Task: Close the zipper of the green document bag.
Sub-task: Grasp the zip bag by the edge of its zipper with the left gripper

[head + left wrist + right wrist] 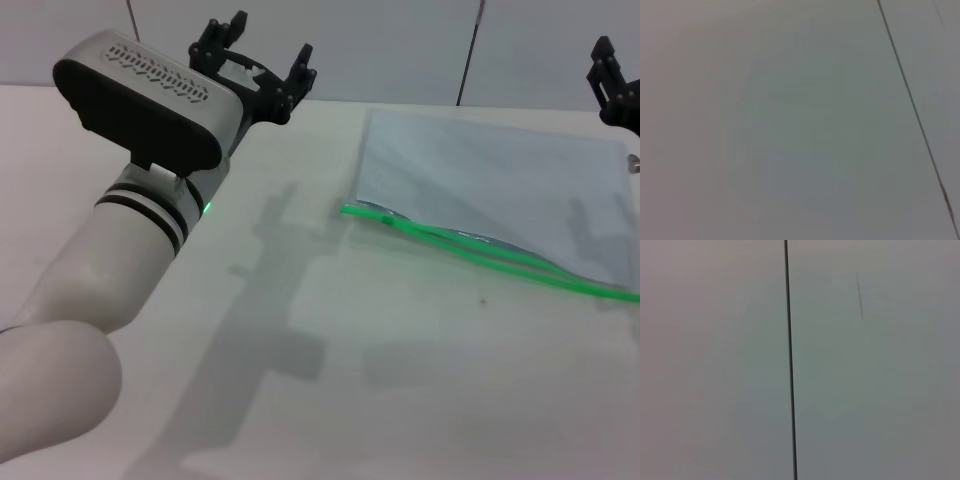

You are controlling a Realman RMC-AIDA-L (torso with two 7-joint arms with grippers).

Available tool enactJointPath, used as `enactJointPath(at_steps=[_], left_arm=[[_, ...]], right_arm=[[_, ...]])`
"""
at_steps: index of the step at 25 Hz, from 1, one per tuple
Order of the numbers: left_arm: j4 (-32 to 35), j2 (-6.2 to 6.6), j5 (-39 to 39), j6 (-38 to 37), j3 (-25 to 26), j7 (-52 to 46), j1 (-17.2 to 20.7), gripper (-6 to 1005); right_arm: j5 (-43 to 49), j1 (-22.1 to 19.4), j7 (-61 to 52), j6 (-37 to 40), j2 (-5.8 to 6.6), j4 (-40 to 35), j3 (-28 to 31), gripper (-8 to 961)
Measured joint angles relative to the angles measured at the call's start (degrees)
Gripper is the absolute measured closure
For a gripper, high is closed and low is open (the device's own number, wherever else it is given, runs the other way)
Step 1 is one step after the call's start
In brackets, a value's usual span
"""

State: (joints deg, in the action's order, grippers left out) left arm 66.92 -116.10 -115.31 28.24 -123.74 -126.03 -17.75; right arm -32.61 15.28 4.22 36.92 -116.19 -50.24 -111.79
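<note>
The green document bag (490, 185) lies flat on the worktop (400, 380), to my right. Its zipper (480, 250) gapes along the near edge, with the slider seemingly at the left end. My left gripper (255, 62) hovers with wide jaws; the right gripper (615, 85) is partly open. I should pin one corner, then pull the slider slowly.

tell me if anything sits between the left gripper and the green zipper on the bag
Nothing visible does. The left gripper is raised to the left of the translucent pale grey-blue plastic document bag, and only bare white table lies between it and the thin bright green zipper strip along the bag's near edge.
</note>
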Motion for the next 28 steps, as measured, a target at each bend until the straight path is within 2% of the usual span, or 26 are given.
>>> enactJointPath(at_steps=[10,12,15,18,20,22,28], left_arm=[[1.58,0.63,0.31,-1.80,0.55,-4.20,0.41,232],[2.36,1.67,0.12,-1.70,0.51,-7.86,0.76,231],[3.48,4.15,0.02,-1.90,0.04,-13.72,0.75,231],[3.60,6.63,-0.55,-3.26,-0.95,-19.74,-0.45,231],[3.61,7.81,-1.78,-4.65,-1.49,-23.01,-1.34,231],[3.68,8.47,-3.87,-6.46,-1.64,-25.76,-2.01,231],[5.56,8.96,-8.18,-13.56,-1.10,-27.10,-3.33,232]], right_arm=[[0.00,-0.05,0.00,0.00,0.00,0.06,0.09,377],[0.00,-0.10,0.00,0.00,0.00,0.01,0.09,377],[0.00,-0.10,0.00,0.00,0.00,-0.08,0.08,377],[0.00,0.00,-0.35,0.00,0.00,-0.05,0.01,377],[0.00,0.01,-0.53,0.00,0.00,0.00,0.01,377],[0.00,0.02,-0.56,0.00,0.00,0.01,0.02,377],[0.00,0.01,-0.59,0.00,0.00,0.05,-0.08,377]])
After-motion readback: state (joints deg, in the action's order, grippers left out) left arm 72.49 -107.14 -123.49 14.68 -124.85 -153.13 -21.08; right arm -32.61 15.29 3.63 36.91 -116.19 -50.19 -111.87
